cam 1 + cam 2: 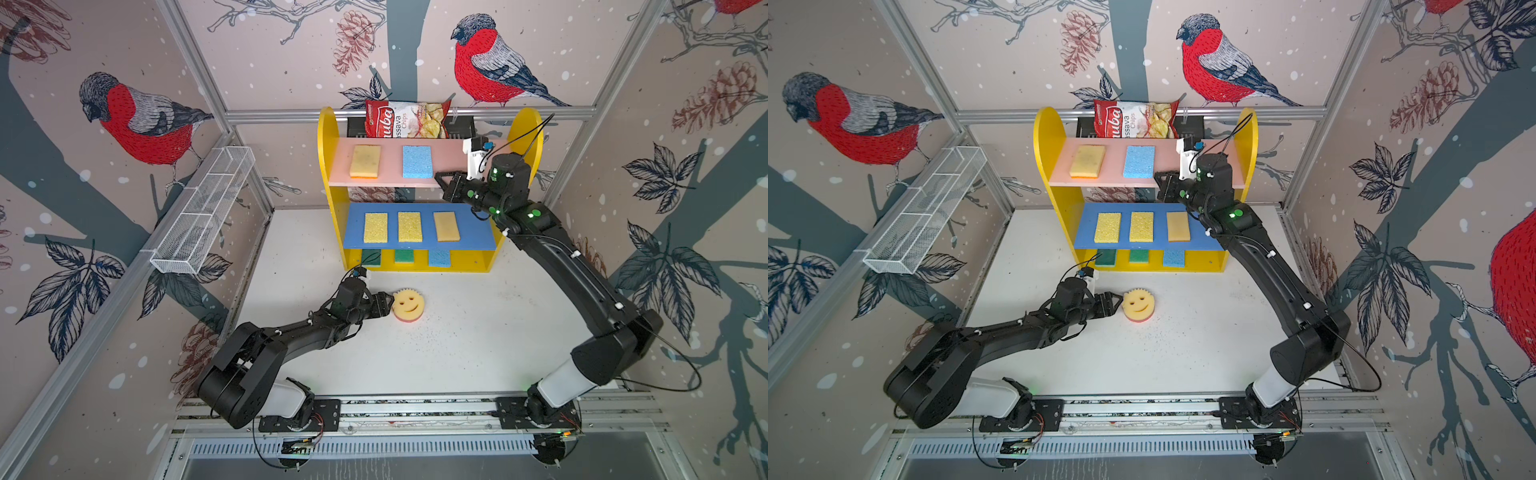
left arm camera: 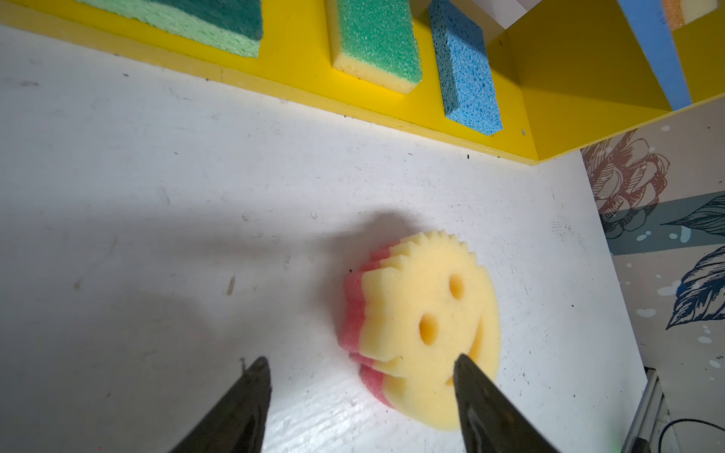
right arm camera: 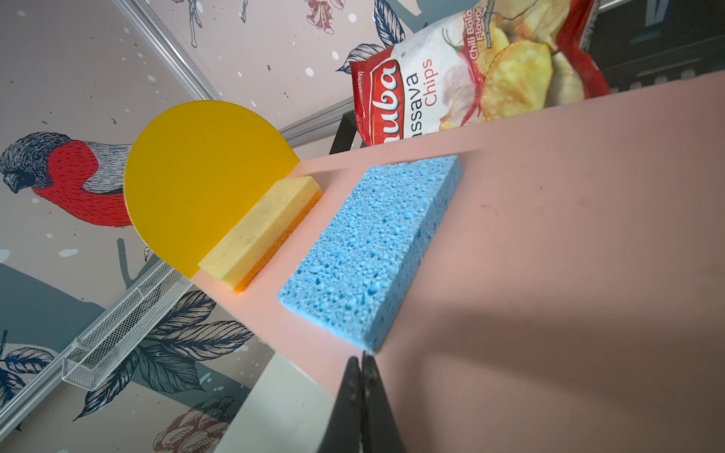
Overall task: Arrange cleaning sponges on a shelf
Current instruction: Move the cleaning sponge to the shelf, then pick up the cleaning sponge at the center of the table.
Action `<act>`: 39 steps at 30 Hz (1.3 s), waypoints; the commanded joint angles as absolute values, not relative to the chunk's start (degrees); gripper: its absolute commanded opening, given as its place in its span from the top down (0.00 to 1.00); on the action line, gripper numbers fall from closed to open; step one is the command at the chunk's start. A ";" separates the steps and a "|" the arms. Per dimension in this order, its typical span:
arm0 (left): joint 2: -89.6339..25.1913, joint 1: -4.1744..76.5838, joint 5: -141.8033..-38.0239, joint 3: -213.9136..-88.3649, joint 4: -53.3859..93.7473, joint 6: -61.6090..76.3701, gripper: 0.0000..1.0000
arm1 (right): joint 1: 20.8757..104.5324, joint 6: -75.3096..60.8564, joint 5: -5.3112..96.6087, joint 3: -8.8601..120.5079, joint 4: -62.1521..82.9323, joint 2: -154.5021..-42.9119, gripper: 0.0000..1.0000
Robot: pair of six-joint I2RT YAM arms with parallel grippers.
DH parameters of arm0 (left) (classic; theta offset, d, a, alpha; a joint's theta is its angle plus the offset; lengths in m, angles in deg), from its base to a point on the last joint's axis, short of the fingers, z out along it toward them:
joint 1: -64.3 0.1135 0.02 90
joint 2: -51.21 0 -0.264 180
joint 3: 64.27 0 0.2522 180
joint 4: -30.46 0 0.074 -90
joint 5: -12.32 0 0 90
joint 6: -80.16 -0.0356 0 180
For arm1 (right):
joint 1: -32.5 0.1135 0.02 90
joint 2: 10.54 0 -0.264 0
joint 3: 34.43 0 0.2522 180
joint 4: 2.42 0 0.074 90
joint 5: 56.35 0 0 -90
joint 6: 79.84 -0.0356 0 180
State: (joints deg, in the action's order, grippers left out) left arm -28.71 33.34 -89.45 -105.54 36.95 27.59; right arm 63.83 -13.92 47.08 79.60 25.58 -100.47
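The round smiley sponge (image 1: 407,305) lies flat on the white table (image 1: 457,353), in front of the shelf (image 1: 328,137) and apart from it. The left gripper (image 2: 361,359) is spread wide at its edge, gripping nothing; 1 finger (image 2: 482,400) overlaps the yellow face, contact unclear. The right gripper (image 3: 361,359) is clenched empty, just beside a corner of the blue sponge (image 3: 372,251) on the pink top board (image 3: 569,235).

Shelf (image 1: 328,158): yellow sides and base, pink top board, blue middle board.
Top-board sponges (image 1: 365,161) (image 1: 417,161): pale yellow over orange; light blue.
Middle-board sponges (image 1: 375,227) (image 1: 409,226) (image 1: 446,226): two bright yellow, one tan-yellow.
Base sponges (image 2: 204,23) (image 2: 376,39) (image 2: 467,74): dark green on light green; green on pale yellow; light blue.
Smiley sponge (image 1: 407,306): yellow face, pink backing.
Chips bag (image 1: 407,119): red and white.
Walls (image 1: 291,54): beige, red-breasted bird print.
Worktop (image 1: 457,340): white, dark-flecked.
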 commanded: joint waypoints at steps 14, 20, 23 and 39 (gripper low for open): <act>-27.45 31.86 -89.07 -105.23 37.51 27.41 0.27 | 74.54 -9.36 26.01 50.76 35.71 -78.16 0.58; -28.45 29.22 -87.45 -105.54 38.22 28.21 0.27 | 74.69 -12.58 27.05 39.73 35.54 -75.13 0.26; -29.50 28.16 -87.02 -105.47 38.92 28.92 0.27 | 74.69 -14.00 28.33 35.11 32.50 -76.76 0.22; -30.65 27.61 -85.95 -106.32 37.50 28.26 0.28 | 74.59 -15.72 39.29 32.89 23.16 -99.48 0.28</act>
